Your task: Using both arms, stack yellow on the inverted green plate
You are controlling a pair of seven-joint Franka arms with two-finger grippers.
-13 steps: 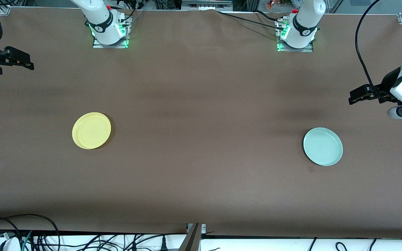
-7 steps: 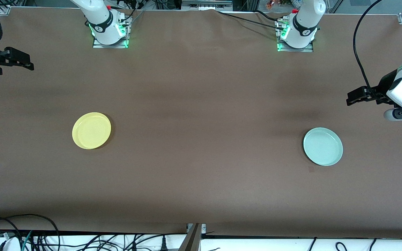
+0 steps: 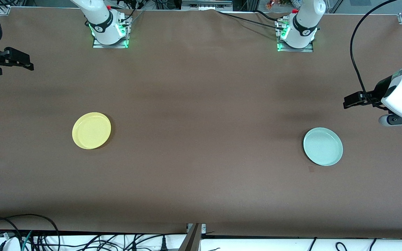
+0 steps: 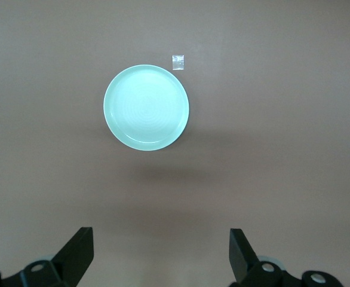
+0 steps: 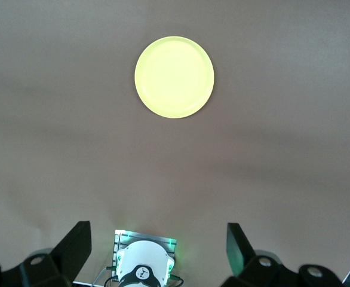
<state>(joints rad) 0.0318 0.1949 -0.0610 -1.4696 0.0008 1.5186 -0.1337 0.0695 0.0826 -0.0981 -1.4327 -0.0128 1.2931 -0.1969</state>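
On table (image 3: 201,104): yellow (image 3: 91,130), green plate (image 3: 322,146).

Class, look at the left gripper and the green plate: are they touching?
Apart. The left wrist view shows bare table between the open left gripper and the green plate.

both arms raised at the table ends, left gripper (image 3: 348,103) and right gripper (image 3: 28,64) spread wide, holding nothing.

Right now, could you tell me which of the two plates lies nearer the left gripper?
The green plate, toward the left arm's end of the table. The open left gripper hangs high above the table; the yellow plate lies toward the right arm's end.
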